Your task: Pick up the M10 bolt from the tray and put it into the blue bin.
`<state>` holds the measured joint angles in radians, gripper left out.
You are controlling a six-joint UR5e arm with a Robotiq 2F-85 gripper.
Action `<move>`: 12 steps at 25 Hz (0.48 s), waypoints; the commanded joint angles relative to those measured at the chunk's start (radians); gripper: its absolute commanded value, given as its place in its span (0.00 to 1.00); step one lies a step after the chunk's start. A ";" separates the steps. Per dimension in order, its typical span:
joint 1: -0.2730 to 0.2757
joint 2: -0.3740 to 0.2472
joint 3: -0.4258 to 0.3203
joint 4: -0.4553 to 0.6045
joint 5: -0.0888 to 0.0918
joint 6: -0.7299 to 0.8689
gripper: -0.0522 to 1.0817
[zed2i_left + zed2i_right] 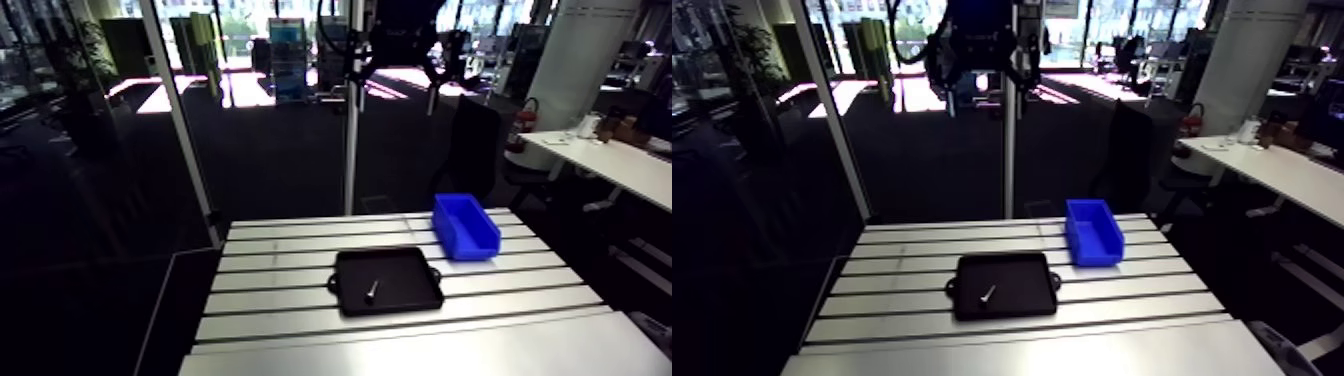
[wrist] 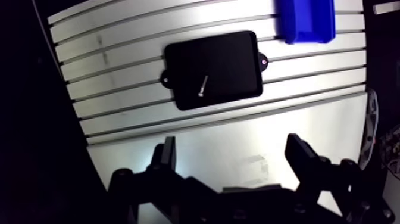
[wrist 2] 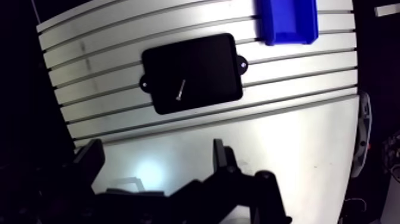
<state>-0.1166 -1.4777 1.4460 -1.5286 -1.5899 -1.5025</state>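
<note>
Gripper (image 2: 232, 146): hangs high over the table (image 2: 238, 134), well apart from the tray; fingers (image 2: 167, 156) spread wide, nothing between them.
Bolt (image 2: 203, 87): lies flat on the tray floor, a little off centre, toward the side away from the bin; touches no wall; 1 piece only.
Tray (image 2: 238, 47): black, shallow, low-rimmed, with 2 small lugs; sits flat on the table.
Bin (image 2: 306, 21): blue, open-topped, just beside 1 end of the tray, on the far side from the gripper.
Stage: probably the approach; not yet down at the tray.
Weight: likely steel, so dense for its size, yet light work for this gripper.
Stiffness: rigid, no give; takes a firm squeeze without harm.
Slip: round and shiny; apt to roll on the tray floor, or to twist between flat pads if caught off centre.
Hold: best across the shank near its middle, fingers set crosswise to the bolt's length; calls for a wrist turn to match its slant.
Head end: too small to tell which.
Clearance: bare floor on both sides of the bolt for the 2 fingers; low rim, probably no hindrance.
Risk: pads scraping the tray floor, or nudging the bolt into a roll before closing.
Release: sturdy; tolerates a short drop into the bin.
</note>
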 commanded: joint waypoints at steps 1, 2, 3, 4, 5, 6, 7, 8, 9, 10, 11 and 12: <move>0.000 -0.002 0.003 0.000 0.002 0.002 0.05; 0.000 -0.003 0.006 0.000 0.002 0.005 0.05; 0.000 -0.005 0.009 0.000 0.002 0.014 0.05; 0.000 -0.006 0.011 0.002 0.002 0.028 0.05; 0.000 -0.008 0.015 0.002 0.002 0.032 0.05; 0.000 -0.008 0.018 0.000 0.002 0.034 0.05; 0.000 -0.011 0.020 0.000 0.002 0.034 0.05; 0.000 -0.012 0.023 0.002 0.002 0.035 0.05; 0.000 -0.014 0.027 0.000 0.002 0.035 0.05; 0.000 -0.014 0.032 0.002 0.002 0.038 0.05; 0.000 -0.016 0.037 0.005 0.002 0.054 0.05; 0.000 -0.014 0.041 0.008 0.002 0.078 0.05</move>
<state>-0.1166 -1.4888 1.4686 -1.5275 -1.5885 -1.4691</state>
